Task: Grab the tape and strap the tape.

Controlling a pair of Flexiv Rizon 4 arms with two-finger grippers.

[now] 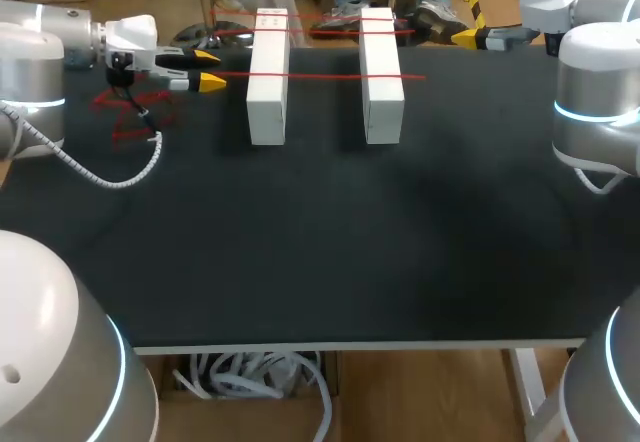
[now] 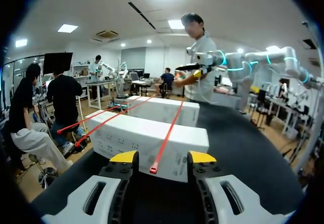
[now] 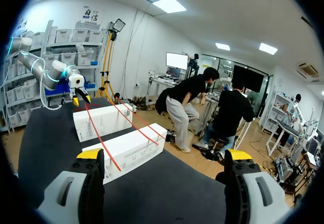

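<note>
Red and thin, the tape (image 1: 330, 76) lies stretched across the tops of 2 white boxes, the left box (image 1: 268, 77) and the right box (image 1: 382, 72), which stand side by side and apart on the black table (image 1: 330, 242). Its free end juts past the left box toward the left gripper (image 1: 207, 69).

In the left wrist view, that end of the tape (image 2: 164, 138) sits in the gap between the 2 yellow tips of the left gripper (image 2: 162, 158). The fingers are moderately spread, with a little space on each side of the strip, so neither tip presses it and nothing is held. The near box (image 2: 131, 138) stands just ahead of the fingers.

2 more red strips (image 1: 300, 17) cross the far ends of both boxes. A loose red tangle (image 1: 130, 112) lies on the table under the left arm.

The right gripper (image 1: 468, 35) hangs at the table's far right corner, well apart from the boxes. In its own view the right gripper (image 3: 164, 155) is spread wide and holds and touches nothing. The boxes (image 3: 129, 153) and the tape (image 3: 108, 153) lie ahead of it.
</note>
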